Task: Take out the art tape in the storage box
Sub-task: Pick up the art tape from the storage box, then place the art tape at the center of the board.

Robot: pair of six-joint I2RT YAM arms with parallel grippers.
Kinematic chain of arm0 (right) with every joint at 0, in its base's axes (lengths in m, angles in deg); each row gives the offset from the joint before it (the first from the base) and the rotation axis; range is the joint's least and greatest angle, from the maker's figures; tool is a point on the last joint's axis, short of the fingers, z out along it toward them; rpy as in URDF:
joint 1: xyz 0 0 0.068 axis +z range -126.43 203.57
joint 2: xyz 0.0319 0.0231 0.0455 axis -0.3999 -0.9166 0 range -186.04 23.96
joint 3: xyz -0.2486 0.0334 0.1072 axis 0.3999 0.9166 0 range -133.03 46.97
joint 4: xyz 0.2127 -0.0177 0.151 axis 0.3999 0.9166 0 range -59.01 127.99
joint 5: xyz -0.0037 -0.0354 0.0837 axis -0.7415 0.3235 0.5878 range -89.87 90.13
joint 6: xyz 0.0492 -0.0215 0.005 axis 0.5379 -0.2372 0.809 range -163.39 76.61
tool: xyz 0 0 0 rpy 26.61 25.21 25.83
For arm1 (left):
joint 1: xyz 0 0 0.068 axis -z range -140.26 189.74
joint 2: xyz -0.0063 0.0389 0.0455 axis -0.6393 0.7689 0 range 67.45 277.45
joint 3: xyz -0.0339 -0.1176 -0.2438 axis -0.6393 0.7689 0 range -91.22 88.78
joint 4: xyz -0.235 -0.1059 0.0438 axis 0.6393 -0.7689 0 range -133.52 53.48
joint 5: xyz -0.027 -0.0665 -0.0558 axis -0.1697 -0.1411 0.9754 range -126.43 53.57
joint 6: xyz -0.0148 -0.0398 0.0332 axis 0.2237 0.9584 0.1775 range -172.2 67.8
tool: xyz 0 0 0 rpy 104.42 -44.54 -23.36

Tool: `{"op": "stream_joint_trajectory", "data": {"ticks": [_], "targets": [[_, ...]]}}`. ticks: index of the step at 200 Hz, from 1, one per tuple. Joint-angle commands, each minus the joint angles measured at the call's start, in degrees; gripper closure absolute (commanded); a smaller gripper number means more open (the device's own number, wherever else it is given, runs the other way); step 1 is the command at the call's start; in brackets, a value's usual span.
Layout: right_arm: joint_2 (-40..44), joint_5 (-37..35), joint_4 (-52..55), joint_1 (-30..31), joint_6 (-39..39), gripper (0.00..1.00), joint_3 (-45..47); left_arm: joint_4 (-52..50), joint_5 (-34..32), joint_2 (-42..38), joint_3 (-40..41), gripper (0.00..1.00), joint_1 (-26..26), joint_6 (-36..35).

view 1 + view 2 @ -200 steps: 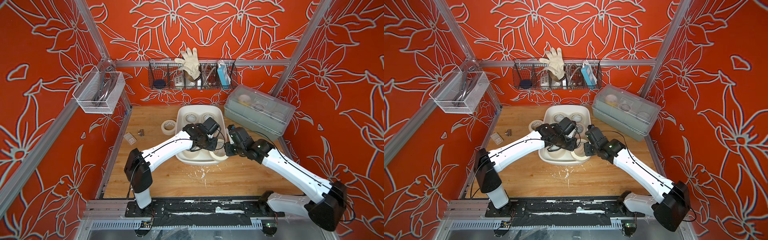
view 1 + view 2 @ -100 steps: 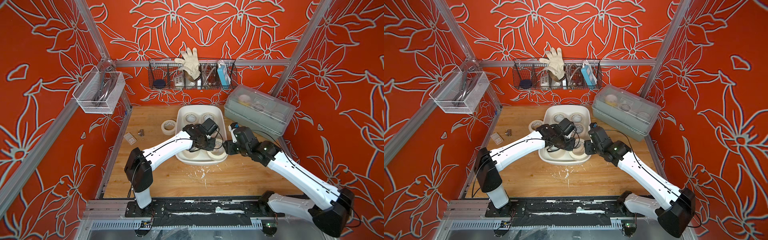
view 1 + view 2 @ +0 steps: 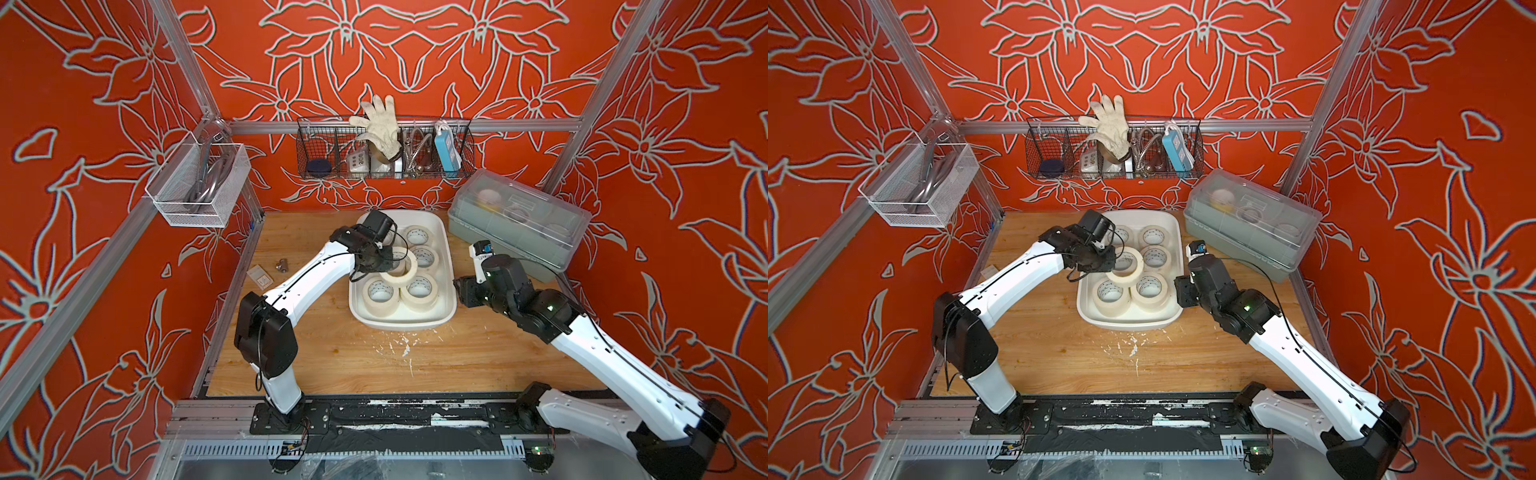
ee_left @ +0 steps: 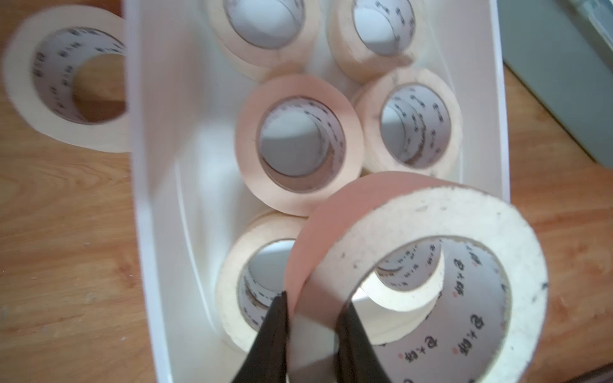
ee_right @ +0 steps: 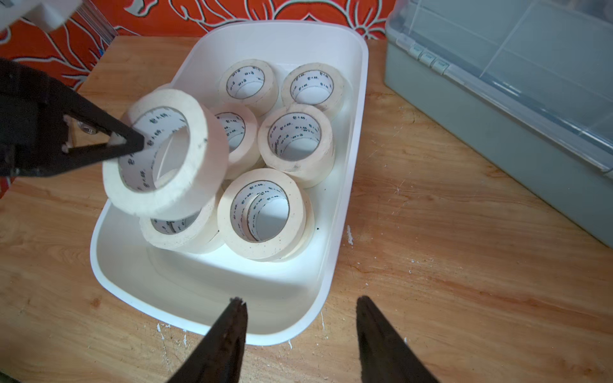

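Observation:
The storage box is a white tub on the wooden table, with several cream rolls of art tape lying in it. My left gripper is shut on the wall of one art tape roll and holds it tilted above the others. My right gripper stands open and holds nothing, at the box's front right corner. Another roll lies on the table beside the box, seen only in the left wrist view.
A grey-green box with a clear lid stands right of the tub. A black wire basket hangs on the back wall and a white mesh basket on the left wall. A small metal fitting and a card lie at the left.
My right gripper has opened and risen at the right of the box. My left gripper has carried its roll to the left above the rolls beneath.

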Motion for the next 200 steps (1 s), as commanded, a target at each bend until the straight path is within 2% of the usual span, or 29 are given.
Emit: {"op": "stream_joint_trajectory", "data": {"ticks": [1,57,96,123,160,181,200], "targets": [[1.13,-3.45,-1.44,0.13,-1.23,0.44,1.76,-0.09,-1.43,-2.32,-3.41,1.00,-4.36,0.54],[0.81,-4.40,-0.56,-0.22,-2.31,0.44,2.30,1.12,-1.96,-0.39,-4.86,1.00,-16.34,4.19],[0.70,-4.81,-0.28,-0.50,-2.89,0.44,2.69,4.38,-2.22,0.79,-2.99,1.00,-22.89,5.80],[0.72,-5.01,-0.63,-0.70,-2.89,0.44,3.60,7.11,-2.31,0.81,1.12,1.00,-27.29,8.84],[0.99,-3.72,-1.97,-0.83,-2.88,0.45,5.42,10.54,-2.45,0.63,5.78,1.00,-31.50,12.01],[0.74,-3.60,-1.68,-0.92,-3.06,0.45,5.43,11.01,-6.49,0.86,7.41,1.00,-33.06,16.64],[0.85,-3.94,-1.27,-1.00,-3.23,0.45,5.52,14.15,-7.33,1.27,8.89,1.00,-34.02,18.91]]}}
